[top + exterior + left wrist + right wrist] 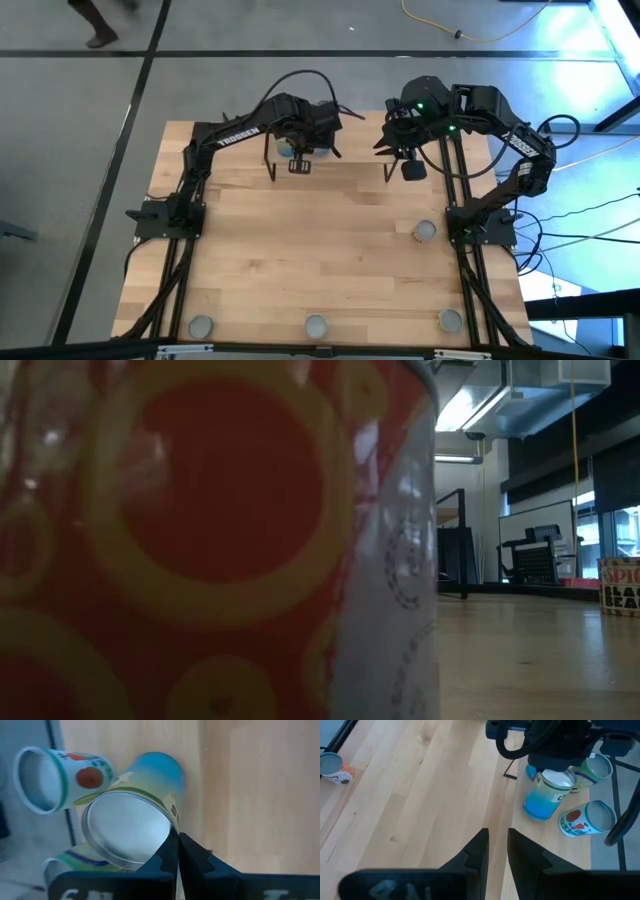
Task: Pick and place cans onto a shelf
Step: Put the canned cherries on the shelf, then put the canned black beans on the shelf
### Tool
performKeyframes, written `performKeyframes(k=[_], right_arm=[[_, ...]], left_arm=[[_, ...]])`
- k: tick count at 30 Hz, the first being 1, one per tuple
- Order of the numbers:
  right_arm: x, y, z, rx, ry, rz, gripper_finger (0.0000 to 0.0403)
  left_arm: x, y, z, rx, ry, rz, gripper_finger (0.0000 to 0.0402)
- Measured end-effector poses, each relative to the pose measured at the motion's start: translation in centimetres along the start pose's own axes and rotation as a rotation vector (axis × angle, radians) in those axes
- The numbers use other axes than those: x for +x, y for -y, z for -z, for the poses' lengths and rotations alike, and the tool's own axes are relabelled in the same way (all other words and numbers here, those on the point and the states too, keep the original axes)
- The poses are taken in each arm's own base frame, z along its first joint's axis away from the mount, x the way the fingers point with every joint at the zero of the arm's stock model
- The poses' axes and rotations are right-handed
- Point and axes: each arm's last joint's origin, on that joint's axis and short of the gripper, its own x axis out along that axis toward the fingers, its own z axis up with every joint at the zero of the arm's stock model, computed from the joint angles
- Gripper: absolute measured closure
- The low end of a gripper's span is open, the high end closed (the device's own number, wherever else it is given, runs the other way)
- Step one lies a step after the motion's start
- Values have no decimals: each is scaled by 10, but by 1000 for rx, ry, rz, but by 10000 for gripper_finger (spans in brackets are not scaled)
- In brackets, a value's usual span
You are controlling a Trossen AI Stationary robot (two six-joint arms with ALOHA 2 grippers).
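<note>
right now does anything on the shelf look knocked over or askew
Yes. On the shelf, the blue can leans tilted under the left gripper, and a can with a red spot stands upright beside it.

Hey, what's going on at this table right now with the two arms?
Two robot arms are putting cans on a small shelf at the table's far edge. The left gripper is shut at the rim of a blue can leaning tilted on the shelf, beside two cans standing upright. The right gripper hangs near the shelf, holding nothing. Four more cans wait upright on the table, one near the right arm's base.
</note>
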Motion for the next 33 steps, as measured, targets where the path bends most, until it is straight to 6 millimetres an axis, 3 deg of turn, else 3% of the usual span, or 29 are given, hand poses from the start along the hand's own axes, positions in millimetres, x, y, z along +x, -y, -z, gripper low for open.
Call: performKeyframes(k=[14, 20, 27, 33], right_arm=[[0, 0, 0, 1, -4, -2, 331], [0, 0, 1, 1, -6, -3, 331], [0, 0, 1, 2, -8, -4, 331], [0, -3, 3, 12, -20, -62, 331]], left_arm=[[-3, 4, -9, 55, 50, -78, 367], [-7, 9, -13, 93, 17, -220, 366], [-32, 30, -14, 127, 73, -268, 378], [-77, 50, 0, 30, 207, -260, 381]])
